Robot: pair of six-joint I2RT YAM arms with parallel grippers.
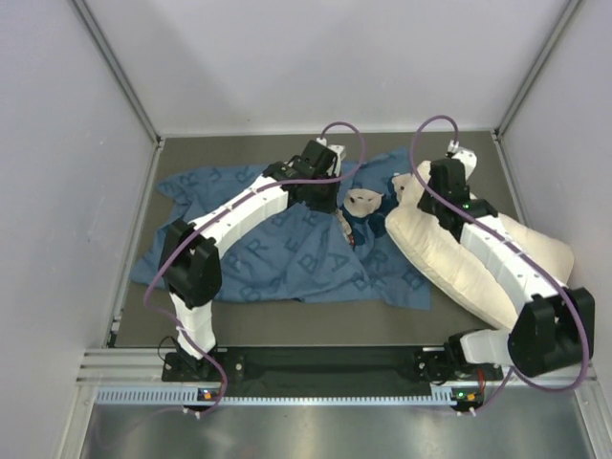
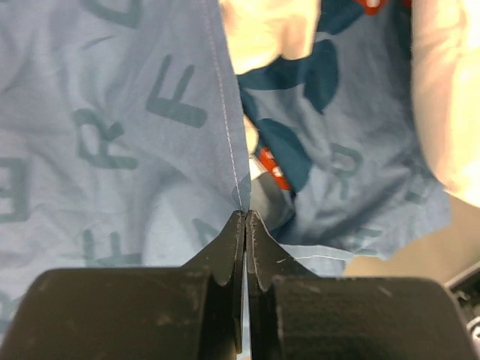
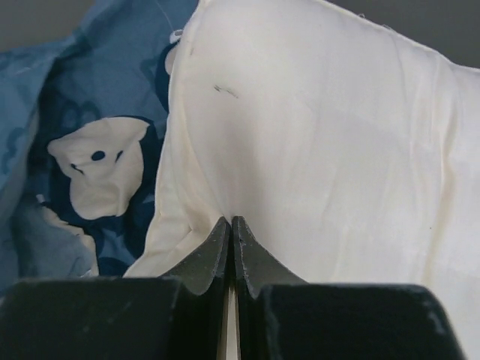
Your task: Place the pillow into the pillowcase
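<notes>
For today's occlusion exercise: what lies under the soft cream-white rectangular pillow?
Dark table shows around the pillow, and the blue printed fabric pillowcase meets its left edge. Whether cloth continues beneath is hidden.

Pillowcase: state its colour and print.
The pillowcase is blue with darker letters and cream cartoon faces; best in the top external view.

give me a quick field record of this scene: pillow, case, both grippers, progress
pillow: large soft cream-white rectangular pillow, lying on the right of the dark grey tabletop
pillowcase: crumpled blue printed fabric pillowcase, spread to the left, meeting the pillow's left end
left gripper: shut on the pillowcase's stitched edge
right gripper: shut on a fold of the pillow
progress: pillow not yet seen inside the pillowcase
</notes>
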